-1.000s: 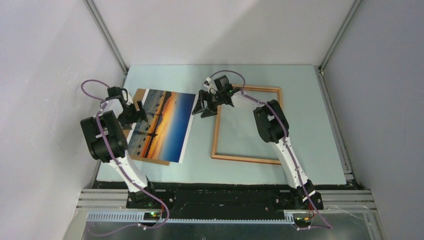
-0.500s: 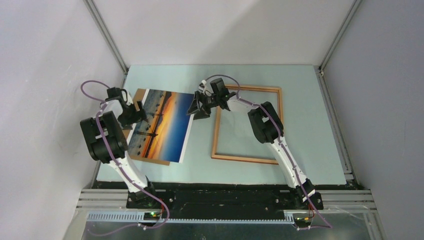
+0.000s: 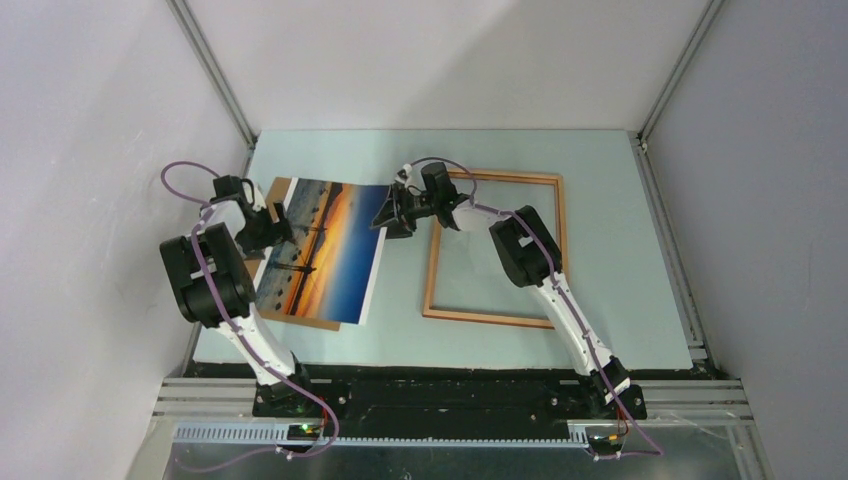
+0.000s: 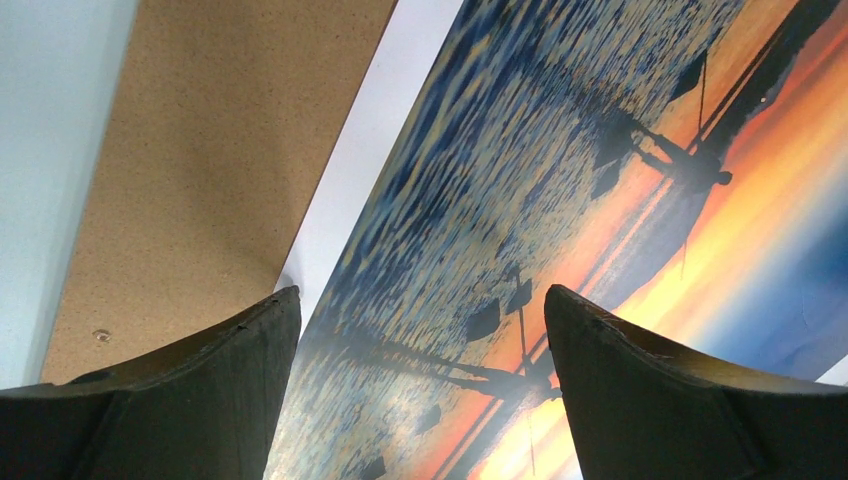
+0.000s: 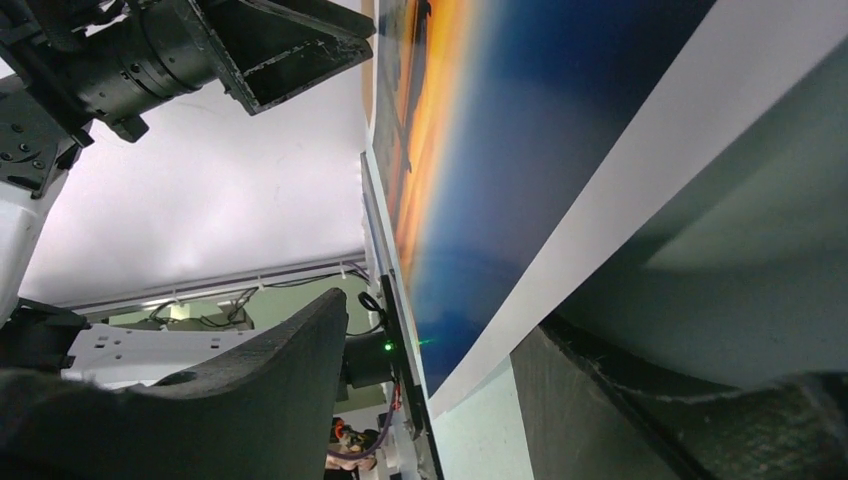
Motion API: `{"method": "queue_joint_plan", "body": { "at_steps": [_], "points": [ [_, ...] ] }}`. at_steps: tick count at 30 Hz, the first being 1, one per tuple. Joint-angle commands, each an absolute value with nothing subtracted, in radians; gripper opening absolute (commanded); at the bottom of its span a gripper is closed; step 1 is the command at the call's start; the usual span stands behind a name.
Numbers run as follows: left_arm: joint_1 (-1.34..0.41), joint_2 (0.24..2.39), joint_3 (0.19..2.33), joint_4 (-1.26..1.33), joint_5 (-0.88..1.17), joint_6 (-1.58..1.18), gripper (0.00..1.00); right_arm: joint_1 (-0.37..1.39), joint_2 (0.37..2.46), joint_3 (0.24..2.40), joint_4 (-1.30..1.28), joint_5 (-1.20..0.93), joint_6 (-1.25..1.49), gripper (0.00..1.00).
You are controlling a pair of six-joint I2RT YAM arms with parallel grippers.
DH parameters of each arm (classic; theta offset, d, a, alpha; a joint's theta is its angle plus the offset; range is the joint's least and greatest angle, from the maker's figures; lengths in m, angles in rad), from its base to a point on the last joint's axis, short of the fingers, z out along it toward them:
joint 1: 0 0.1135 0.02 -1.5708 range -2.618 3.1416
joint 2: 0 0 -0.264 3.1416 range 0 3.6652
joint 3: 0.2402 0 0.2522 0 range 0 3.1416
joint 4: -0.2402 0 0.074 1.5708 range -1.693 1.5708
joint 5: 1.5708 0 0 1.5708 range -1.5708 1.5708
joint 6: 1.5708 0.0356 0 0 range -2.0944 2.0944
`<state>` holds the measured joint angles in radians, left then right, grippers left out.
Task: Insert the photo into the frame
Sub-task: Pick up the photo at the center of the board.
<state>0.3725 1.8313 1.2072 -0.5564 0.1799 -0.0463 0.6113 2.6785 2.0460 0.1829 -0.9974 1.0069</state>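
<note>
**Pale table, photo and frame apart**

Pale blue-green table (image 3: 620, 250) fills the overhead view between grey walls. Left of centre lies the photo (image 3: 330, 250), picture side up, resting on a brown board (image 3: 278, 186) that shows past its upper-left and lower edges. Right of centre the frame (image 3: 490, 319) lies flat with nothing inside it, and a strip of bare table separates it from the photo. The right gripper (image 3: 390, 218) sits at the photo's upper-right corner, its jaws apart with the white border running between them. The left gripper (image 4: 420, 300) hangs spread wide over the photo's left edge.

A one-corner grip could let the thin sheet bend or slip out. Dragging it might catch the frame's near rail or shift the board. Open room lies between photo and frame and along the top of the view.
</note>
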Motion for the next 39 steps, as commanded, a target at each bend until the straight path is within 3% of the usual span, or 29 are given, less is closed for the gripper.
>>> {"method": "queue_joint_plan", "body": {
  "at_steps": [1,7,18,31,39],
  "points": [
    [0.375,1.806,1.180,-0.572,0.232,-0.049,0.94,0.622,2.694,2.067,0.283,-1.025,1.061,0.62],
    [0.376,1.802,1.173,-0.568,0.242,-0.051,0.94,0.627,2.715,2.112,0.238,-1.014,1.016,0.50],
    [0.376,1.776,1.164,-0.564,0.241,-0.050,0.95,0.617,2.661,2.120,0.117,-0.985,0.916,0.01],
    [0.338,1.421,1.187,-0.570,0.165,-0.005,1.00,0.546,2.328,1.819,0.144,-0.900,0.902,0.00],
    [0.065,1.226,1.240,-0.596,0.019,-0.011,1.00,0.521,2.161,1.656,0.205,-0.856,0.963,0.00]
  ]
}}
